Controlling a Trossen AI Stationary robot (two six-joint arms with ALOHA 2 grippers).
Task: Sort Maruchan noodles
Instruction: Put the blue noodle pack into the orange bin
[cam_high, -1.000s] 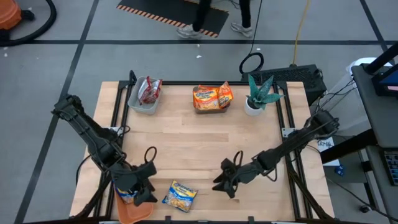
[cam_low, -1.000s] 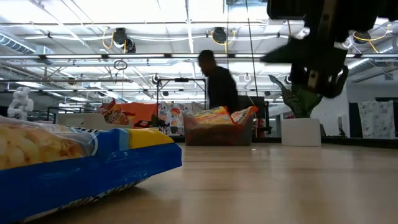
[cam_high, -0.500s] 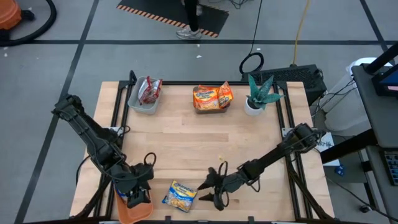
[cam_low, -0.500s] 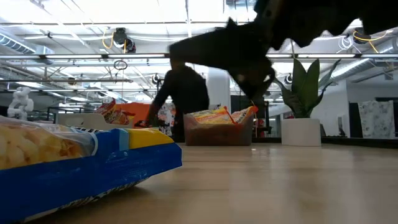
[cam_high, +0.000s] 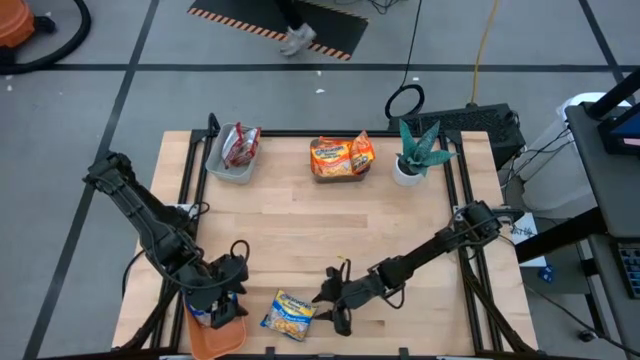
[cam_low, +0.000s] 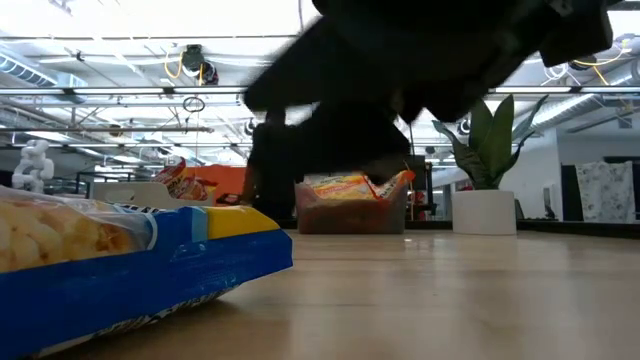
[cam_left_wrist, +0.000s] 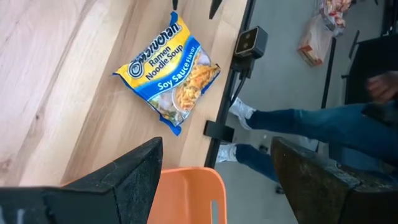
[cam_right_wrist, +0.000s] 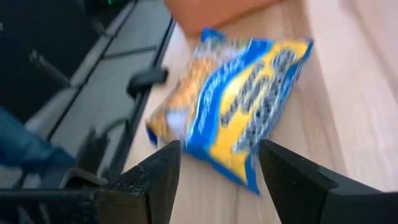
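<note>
A blue-and-yellow Maruchan packet (cam_high: 290, 313) lies flat on the table near its front edge; it also shows in the left wrist view (cam_left_wrist: 169, 74) and large in the low view (cam_low: 120, 260). My right gripper (cam_high: 325, 305) hangs open just to the packet's right, pointing at it; in its own view the packet (cam_right_wrist: 242, 112) lies ahead of the open fingers (cam_right_wrist: 217, 177), untouched. My left gripper (cam_high: 225, 302) stands open over the orange tray (cam_high: 218, 340) at the front left corner, with nothing between its fingers (cam_left_wrist: 230, 180).
At the back stand a grey bin with red packets (cam_high: 232, 152), a bin with orange packets (cam_high: 340, 157) and a potted green plant (cam_high: 415, 150). The middle of the table is bare wood. The table's front edge and black frame (cam_left_wrist: 233, 93) run right beside the packet.
My right gripper has swung toward the table's left and near edge and sunk lower, rolling as it went, until it stands just right of the blue-and-yellow packet. The packet has not moved. My left gripper has turned a little in place over the tray.
</note>
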